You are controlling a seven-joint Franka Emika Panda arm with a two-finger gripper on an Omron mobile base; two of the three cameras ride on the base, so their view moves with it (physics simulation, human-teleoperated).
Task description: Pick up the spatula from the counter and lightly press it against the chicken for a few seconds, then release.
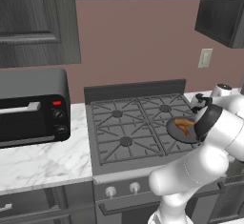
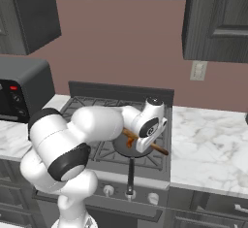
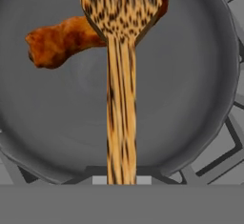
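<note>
Your claw [image 2: 143, 145] is closed on the handle of the speckled wooden spatula [image 3: 121, 99], which runs straight out from the hand with its broad blade at the far end. So the pickup is done, and the spatula is off the white marble bench [image 2: 208, 135]. Just past the handle lies the browned chicken drumstick [image 3: 57, 42], in the round grey metal pan [image 3: 190, 99] at the front right of the black gas stove [image 1: 124, 123]. In the hand view the blade overlaps one end of the drumstick, but you cannot tell whether it touches the meat or hovers just above it. By my reckoning you have the light press of a few seconds left, then the release. Farther off, the black toaster oven [image 1: 28, 106] sits well apart on the bench.
</note>
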